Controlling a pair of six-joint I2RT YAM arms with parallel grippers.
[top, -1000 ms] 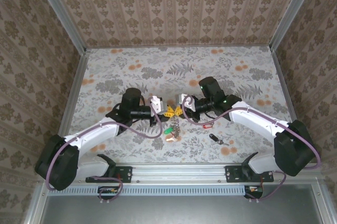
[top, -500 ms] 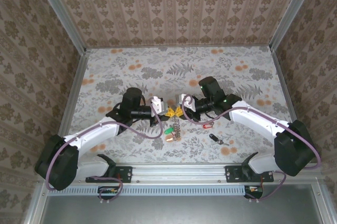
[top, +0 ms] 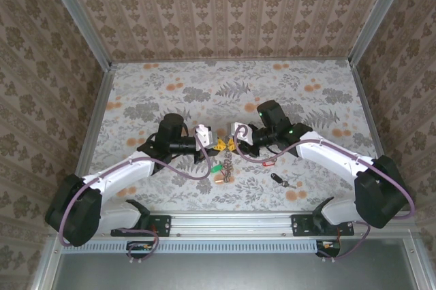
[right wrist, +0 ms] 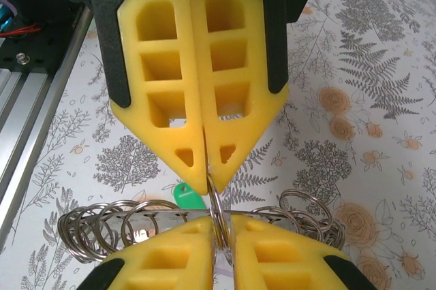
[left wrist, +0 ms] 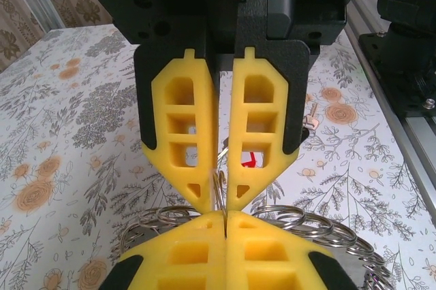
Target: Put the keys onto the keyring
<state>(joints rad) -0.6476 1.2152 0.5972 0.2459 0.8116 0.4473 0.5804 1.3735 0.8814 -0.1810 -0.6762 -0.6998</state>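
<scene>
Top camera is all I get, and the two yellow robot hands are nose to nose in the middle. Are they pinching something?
Observer: Only one is. In the right wrist view, the right gripper has a thin wire loop of the keyring between its slightly parted fingertips.
Operator: What about the other hand?
Observer: The left gripper has its yellow fingers pressed flat together, with that same loop right at their tips.
Operator: Is the keyring just one ring?
Observer: No. It carries a whole row of small wire rings, fanned out on both sides of the grippers.
</scene>
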